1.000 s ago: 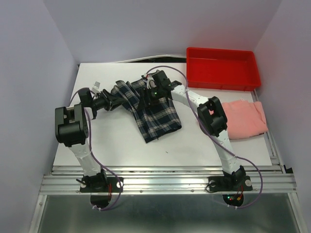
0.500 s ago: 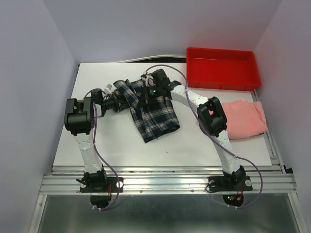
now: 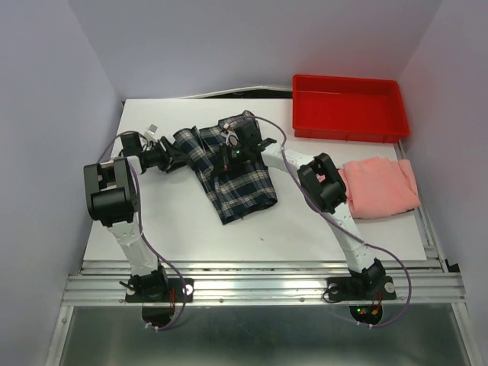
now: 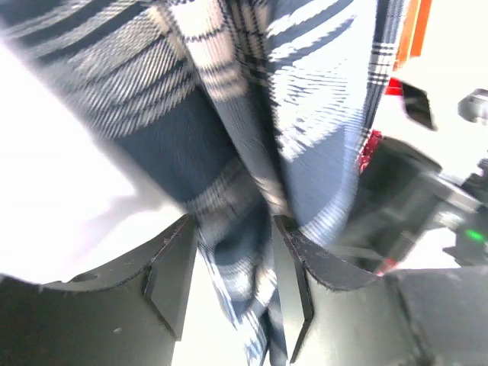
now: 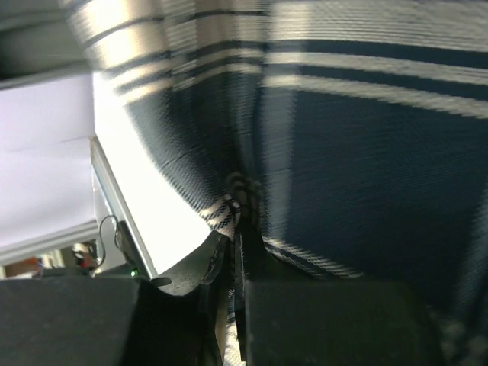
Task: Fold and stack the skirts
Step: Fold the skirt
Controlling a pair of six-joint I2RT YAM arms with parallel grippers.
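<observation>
The plaid skirt [image 3: 242,181] lies crumpled mid-table, its left part bunched up between the two grippers. My left gripper [image 3: 177,157] is at the skirt's left edge. In the left wrist view its jaws [image 4: 232,282] stand open, and a fold of the plaid skirt [image 4: 229,152] hangs between them, against the right finger [image 4: 293,286]. My right gripper [image 3: 228,152] is at the skirt's top middle. The right wrist view shows it [image 5: 236,252] shut on a hem of the plaid skirt [image 5: 343,152]. The pink skirt [image 3: 380,187] lies flat at the right.
A red tray [image 3: 349,130] stands at the back right, just behind the pink skirt. The right arm's elbow [image 3: 324,183] is close to the pink skirt's left edge.
The right gripper has shut on the plaid skirt and shifted left with it. The left gripper closed briefly and now stands open again, drawn back a little to the left.
</observation>
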